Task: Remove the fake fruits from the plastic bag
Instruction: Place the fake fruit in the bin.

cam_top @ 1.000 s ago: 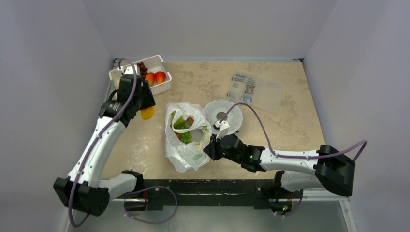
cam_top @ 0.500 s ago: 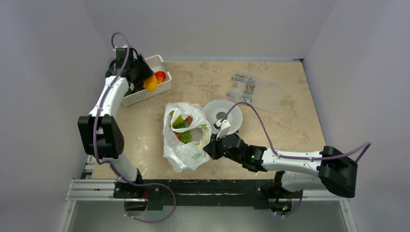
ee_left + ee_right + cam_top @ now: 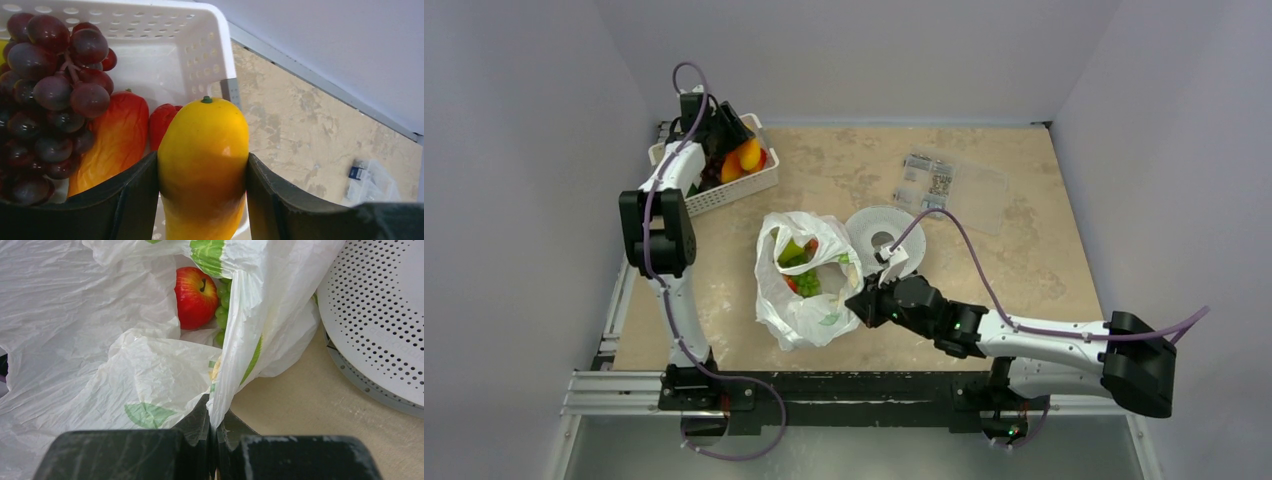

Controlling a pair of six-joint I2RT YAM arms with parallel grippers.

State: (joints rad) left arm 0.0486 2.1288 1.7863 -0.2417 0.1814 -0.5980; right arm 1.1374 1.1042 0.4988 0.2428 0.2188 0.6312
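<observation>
1. Holding a yellow fruit [image 3: 202,140] by its sides, the left gripper [image 3: 202,172] is roughly half open, with both fingers pressed flat on the fruit. It hangs over the white basket [image 3: 165,30] at the far left corner of the table [image 3: 1024,260], probably to drop the fruit in.
2. The basket holds dark grapes [image 3: 50,90], an orange-red fruit [image 3: 117,135] and a smaller red one [image 3: 162,122] beside it. It looks like the drop-off spot for unpacked fruit.
3. The right gripper [image 3: 215,435] is closed tight, pinching a fold of the plastic bag [image 3: 75,315] at the bag's near right edge. Likely reason: to keep the mouth spread and stop the light bag sliding.
4. The bag lies mid-table, a bit left of centre, with its mouth up. A red apple [image 3: 196,296] and green grapes [image 3: 222,302] sit inside, and the top view shows more green fruit [image 3: 792,252]. The task looks partly done.
5. A white perforated disc [image 3: 380,315] sits just right of the bag and a clear parts box lies at the back, right of centre. Neither is part of the job.
6. Next call: release the fruit over the basket, then go back to the bag. Risk: the thin film slips out of the pinch.
</observation>
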